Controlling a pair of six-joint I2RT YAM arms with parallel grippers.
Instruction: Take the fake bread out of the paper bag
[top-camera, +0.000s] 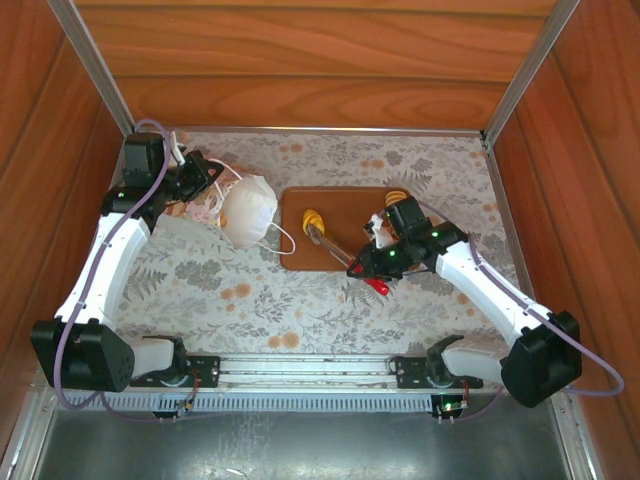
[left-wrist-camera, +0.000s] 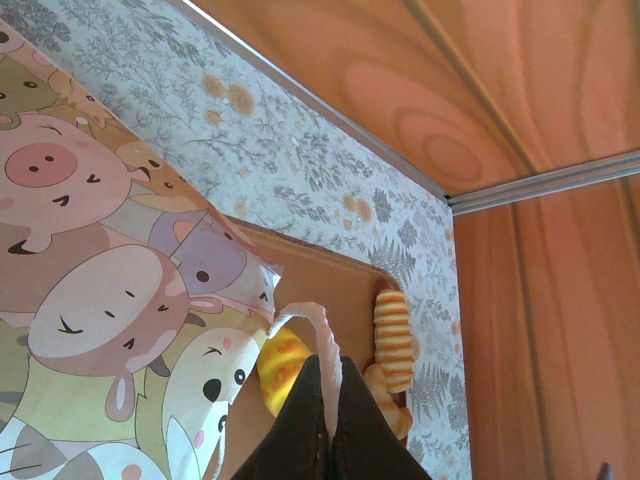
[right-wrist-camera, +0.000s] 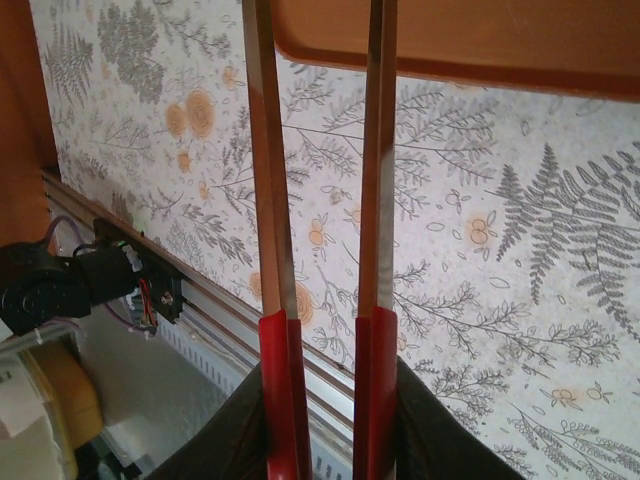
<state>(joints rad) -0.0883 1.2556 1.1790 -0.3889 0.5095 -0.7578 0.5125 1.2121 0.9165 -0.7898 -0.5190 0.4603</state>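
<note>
**A:** Wood-panelled walls on three sides, and a tabletop (top-camera: 200, 290) under a grey-and-orange floral cloth. Where is the bread?

**B:** What I can see lies on the flat brown rounded-rectangle tray (top-camera: 300, 256), mid-tabletop toward the far edge. There is a glossy golden-yellow toy roll (top-camera: 314, 217) on its left part and a ridged yellow toy loaf (top-camera: 397, 196) at its far right corner, with more small pieces just beside that. The white paper bag with pastel cartoon animals (top-camera: 248, 208) lies just left of the tray. Whether any bread is inside it, I cannot tell.

**A:** And the hands?

**B:** The left hand (left-wrist-camera: 330, 435) is pinched shut on the bag's thin white cord handle (left-wrist-camera: 328, 350). The right hand (right-wrist-camera: 320, 40) holds long red-handled tongs narrowly apart, reaching over the tray's near edge.

**A:** So which step?

**B:** I judge it to be between pieces: several are out and the right hand holds the tongs. Next it must swing left to the bag's mouth, spread wider, and reach in without crushing the paper. The left should hold the handle to steady the opening.
</note>
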